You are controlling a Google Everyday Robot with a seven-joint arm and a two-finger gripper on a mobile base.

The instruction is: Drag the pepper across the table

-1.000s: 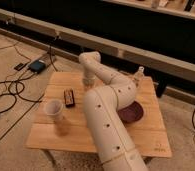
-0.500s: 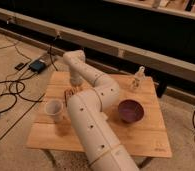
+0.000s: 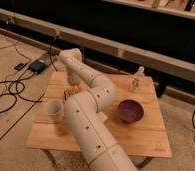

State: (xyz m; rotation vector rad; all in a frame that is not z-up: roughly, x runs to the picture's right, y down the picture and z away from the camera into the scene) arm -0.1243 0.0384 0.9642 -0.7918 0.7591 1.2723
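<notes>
- Black cables (image 3: 11, 92) loop over the floor left of the low light-wood counter (image 3: 141, 137). A dark box (image 3: 37, 66) lies on the floor beyond its far left corner.
- A white cup (image 3: 54, 109) stands upright near the counter's left edge, about midway between the far and near edges.
- Just behind the cup and a little to its right lies a flat thing with orange marks (image 3: 70, 93), partly covered by the robot.
- The robot's hand (image 3: 71, 83) points straight down over the far left part of the counter, directly above that flat thing, and it is closed. Whether it grips or touches anything cannot be made out.
- The pepper cannot be picked out with any certainty. If it is on the counter, it is hidden at or under the hand.
- The white arm (image 3: 91, 127), dotted with small dark holes, rises from the counter's near edge and bends at an elbow near the middle. From there it reaches back toward the far left corner, where the wrist turns downward.
- A dark purple bowl (image 3: 130, 110) sits upright right of centre, close beside the elbow but apart from it.
- A small pale bottle (image 3: 137, 80) stands upright near the far edge, toward the far right corner and behind the bowl.
</notes>
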